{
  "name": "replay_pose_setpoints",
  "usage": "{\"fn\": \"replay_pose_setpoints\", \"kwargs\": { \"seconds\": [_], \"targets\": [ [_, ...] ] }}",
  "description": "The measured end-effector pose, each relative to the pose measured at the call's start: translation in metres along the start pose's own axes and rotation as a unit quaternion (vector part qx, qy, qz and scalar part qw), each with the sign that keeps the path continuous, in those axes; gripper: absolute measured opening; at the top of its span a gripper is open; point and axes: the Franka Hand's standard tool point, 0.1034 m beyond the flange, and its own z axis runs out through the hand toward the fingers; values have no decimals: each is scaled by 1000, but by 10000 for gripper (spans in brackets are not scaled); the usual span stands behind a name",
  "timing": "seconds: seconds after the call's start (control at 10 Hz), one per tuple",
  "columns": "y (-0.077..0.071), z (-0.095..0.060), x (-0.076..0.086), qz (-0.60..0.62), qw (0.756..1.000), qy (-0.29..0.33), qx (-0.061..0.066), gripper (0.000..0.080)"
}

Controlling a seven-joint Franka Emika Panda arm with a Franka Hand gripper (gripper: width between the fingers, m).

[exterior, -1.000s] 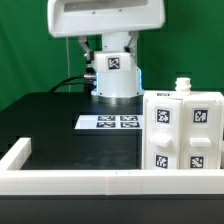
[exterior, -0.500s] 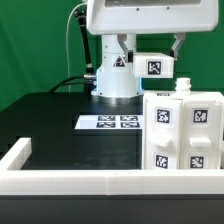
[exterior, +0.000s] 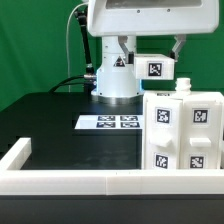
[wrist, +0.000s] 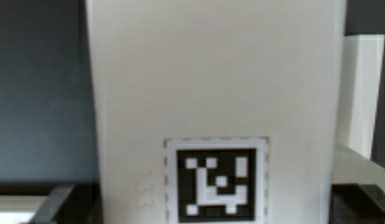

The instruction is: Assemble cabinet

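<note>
The cabinet body [exterior: 185, 130], a large white box with several square tags, stands on the black table at the exterior view's right, with a small knob on its top. My gripper [exterior: 151, 52] hangs above it, slightly toward the exterior view's left. It is shut on a white tagged cabinet piece [exterior: 155, 67], held in the air just above the body's top edge. In the wrist view this piece [wrist: 214, 90] fills the middle of the picture, its tag toward the jaws. The dark fingertips [wrist: 61, 203] show only at its sides.
The marker board [exterior: 112, 122] lies flat on the table before the robot's white base [exterior: 116, 75]. A long white rail [exterior: 90, 180] runs along the front, with a side rail running back along the table at the exterior view's left. Green backdrop behind.
Over the last second my gripper moved toward the exterior view's right, bringing the tagged piece into sight over the cabinet body. In the last half second it has hardly moved.
</note>
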Motion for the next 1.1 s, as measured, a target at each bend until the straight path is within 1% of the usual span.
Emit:
{"fn": "replay_pose_setpoints", "kwargs": {
  "seconds": [0.3, 0.5, 0.7, 1.1],
  "targets": [
    [-25, -10, 21, 10, 1000, 2, 0, 561],
    [-37, -9, 32, 5, 1000, 5, -1, 561],
    [-40, -2, 38, -5, 1000, 7, -2, 561],
    [-40, -2, 45, -11, 1000, 14, -3, 561]
  ]
}}
